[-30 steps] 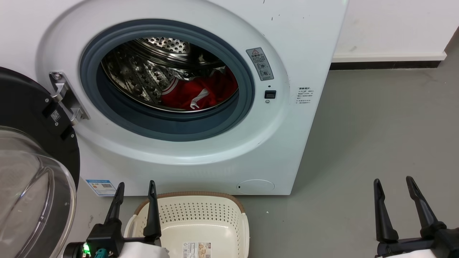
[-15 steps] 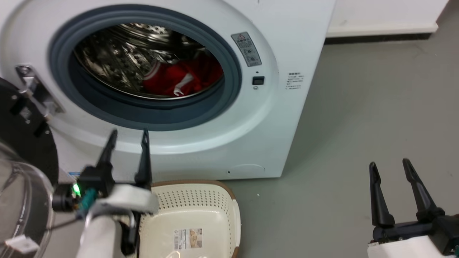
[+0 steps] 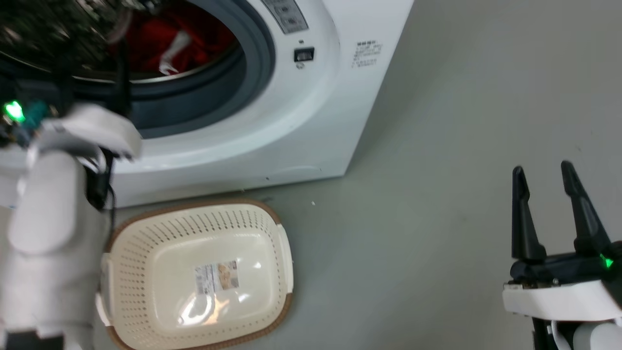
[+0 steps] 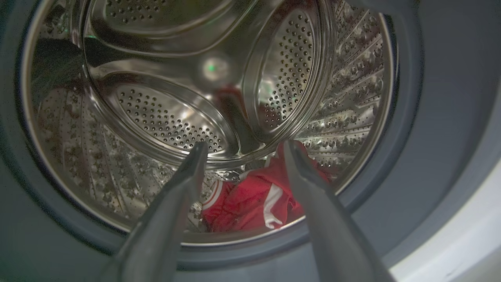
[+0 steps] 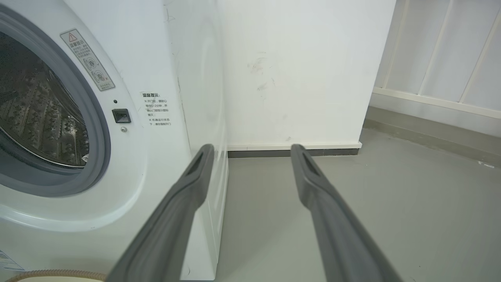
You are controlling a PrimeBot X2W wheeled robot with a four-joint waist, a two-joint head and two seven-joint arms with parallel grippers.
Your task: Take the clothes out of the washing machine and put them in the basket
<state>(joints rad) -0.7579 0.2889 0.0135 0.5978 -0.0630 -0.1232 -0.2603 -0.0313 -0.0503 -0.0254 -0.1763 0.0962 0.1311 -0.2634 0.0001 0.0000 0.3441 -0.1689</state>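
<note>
left tool: spread wide, holding nothing; its fingers point into the drum from the porthole mouth; in the head view it is blurred at 10 o'clock, in front of the grey seal
right tool: spread wide, holding nothing; at 4 o'clock in the head view over bare floor, well apart from machine and basket, fingers pointing to 12 o'clock
clothes: red with white stripes, bunched low in the drum at about 5 o'clock of the porthole in the left wrist view; they show between the left tool's fingers, and one finger crosses their edge there; whether it touches them cannot be told
machine: white, porthole at 11 o'clock in the head view, red cloth showing inside
drum: perforated steel, shiny, with raised ribs
basket: cream with a brown rim, on the floor just in front of the machine, at 7 o'clock in the head view; a paper label lies on its bare bottom; the pale left forearm is just left of its 9 o'clock edge
right wrist view: machine front with a warning sticker at 9 o'clock, white wall at 12 o'clock, grey floor from 3 to 6 o'clock
</note>
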